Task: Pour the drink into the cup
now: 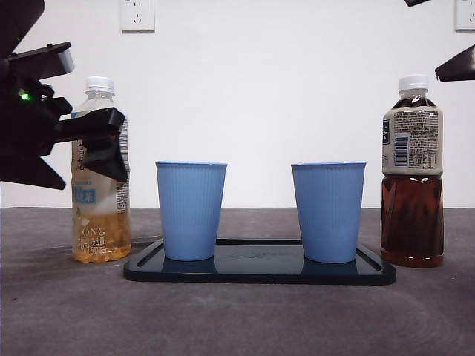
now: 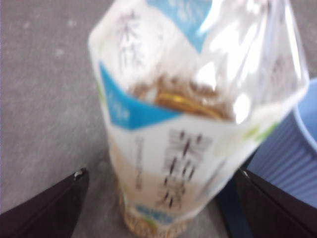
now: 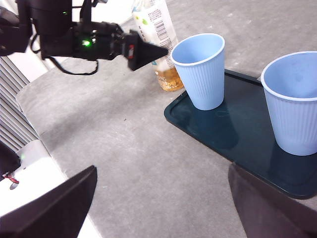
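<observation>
At the far left of the front view my left claw (image 1: 104, 141) reaches in from the left edge, its jaws spread to either side of the pale tea bottle (image 1: 100, 178) without yet closing on it. That bottle stands upright on the grey table (image 1: 237, 319), white cap on, amber drink filling its lower part. My left wrist camera shows the same bottle (image 2: 198, 114) large and blurred between my two parted jaws.

Just right of it lies the dark tray (image 1: 260, 268), carrying two blue cups: the left cup (image 1: 191, 211) near the tea bottle, the right cup (image 1: 328, 213) toward the tray's other end, both upright.

At the right edge stands the dark tea bottle (image 1: 412, 174), capped, off the tray. My right claw (image 3: 158, 208) hangs open above the table, apart from everything.
</observation>
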Robot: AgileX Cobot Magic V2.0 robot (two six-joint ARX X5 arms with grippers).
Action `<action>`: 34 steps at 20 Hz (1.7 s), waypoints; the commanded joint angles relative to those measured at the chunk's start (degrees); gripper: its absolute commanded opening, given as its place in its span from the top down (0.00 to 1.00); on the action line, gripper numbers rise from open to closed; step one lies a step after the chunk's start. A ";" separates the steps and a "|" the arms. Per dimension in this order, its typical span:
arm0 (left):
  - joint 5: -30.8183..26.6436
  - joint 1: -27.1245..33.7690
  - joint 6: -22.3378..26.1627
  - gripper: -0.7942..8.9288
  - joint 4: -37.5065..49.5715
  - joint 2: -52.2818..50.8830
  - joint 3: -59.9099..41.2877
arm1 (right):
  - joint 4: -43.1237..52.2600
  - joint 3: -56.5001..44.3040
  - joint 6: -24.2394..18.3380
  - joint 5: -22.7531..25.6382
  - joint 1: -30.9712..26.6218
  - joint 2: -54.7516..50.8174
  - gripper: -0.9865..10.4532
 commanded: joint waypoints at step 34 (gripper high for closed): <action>0.76 -3.32 -8.70 0.91 -51.19 -46.10 0.48 | -2.58 0.48 0.20 13.92 0.33 0.11 0.91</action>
